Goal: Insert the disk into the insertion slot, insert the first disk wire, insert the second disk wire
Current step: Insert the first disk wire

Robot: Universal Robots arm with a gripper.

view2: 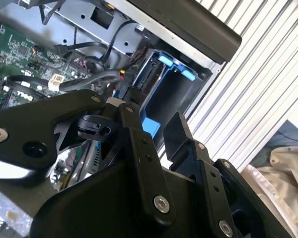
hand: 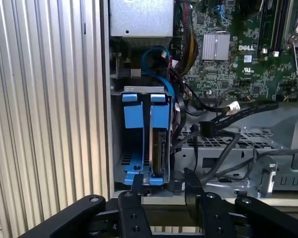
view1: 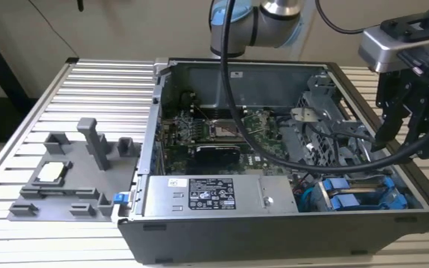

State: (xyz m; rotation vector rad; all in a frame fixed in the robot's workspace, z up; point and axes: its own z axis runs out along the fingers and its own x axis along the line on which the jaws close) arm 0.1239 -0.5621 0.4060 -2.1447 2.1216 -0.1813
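Tool point(hand: 164, 178) hovers, fingers point(hand: 137, 185) apart, above the seated disk point(hand: 159, 150).

1. Ribbed silver metal table point(view1: 103, 89): brushed, satiny sheen.
2. Dark grey sheet-metal computer case point(view1: 274, 234): matt, painted look.
3. Flat silver-grey disk point(hand: 159, 148): dull metal, held by a smooth, slightly glossy bright blue plastic frame.
4. Black gripper point(hand: 163, 181): matt fingers point(hand: 137, 183) with shiny metal screws.
5. Thick black cable point(hand: 258, 107): rubbery, semi-gloss.
6. Grey moulded plastic fixture point(view1: 73, 167): matt.
7. Green circuit board point(hand: 238, 59): lacquered, faintly glossy.
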